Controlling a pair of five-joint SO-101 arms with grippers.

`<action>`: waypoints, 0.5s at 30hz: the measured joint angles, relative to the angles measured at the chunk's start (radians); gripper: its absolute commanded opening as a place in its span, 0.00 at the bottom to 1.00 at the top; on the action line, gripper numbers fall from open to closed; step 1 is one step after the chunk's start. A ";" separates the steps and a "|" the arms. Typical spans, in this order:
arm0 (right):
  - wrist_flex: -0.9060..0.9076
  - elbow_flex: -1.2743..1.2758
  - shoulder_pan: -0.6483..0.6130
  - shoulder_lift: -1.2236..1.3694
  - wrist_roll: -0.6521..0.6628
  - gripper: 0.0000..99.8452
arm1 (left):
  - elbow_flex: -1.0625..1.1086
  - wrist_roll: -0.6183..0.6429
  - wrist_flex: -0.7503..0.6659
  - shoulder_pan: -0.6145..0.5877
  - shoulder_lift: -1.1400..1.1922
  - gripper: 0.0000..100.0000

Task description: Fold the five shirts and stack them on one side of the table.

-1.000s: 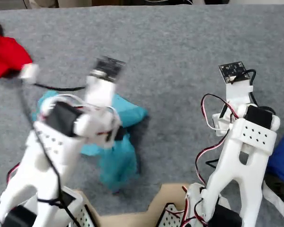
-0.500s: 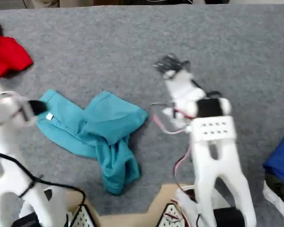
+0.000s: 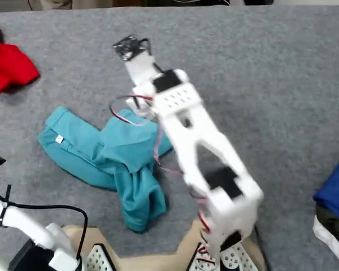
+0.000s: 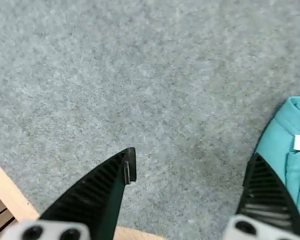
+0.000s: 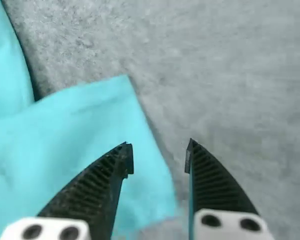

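The crumpled teal cotton shirt lay on the grey felt-like table covering, left of centre. The right gripper hung over its smooth outer edge with ribbed black fingers spread, one above cloth and one above felt. The left gripper, jaws wide apart, hung over bare felt, the shirt's labelled collar just beside one finger, perhaps touching. A bunched red shirt lay well apart

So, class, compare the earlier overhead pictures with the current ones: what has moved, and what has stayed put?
The right gripper swung leftwards from the right side and hangs open over the edge of the crumpled teal shirt. The left gripper, open, pulled back from above that shirt towards the near left. Teal shirt, bunched red shirt and folded blue cloth kept their places.
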 measured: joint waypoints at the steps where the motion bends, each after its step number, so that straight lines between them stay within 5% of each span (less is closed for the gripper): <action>1: 0.037 -0.084 -0.011 0.081 -0.012 0.19 | 0.000 0.000 0.000 -0.003 0.000 0.35; 15: 0.437 -1.307 -0.091 1.000 -0.086 0.19 | 0.000 0.000 0.000 -0.008 0.000 0.35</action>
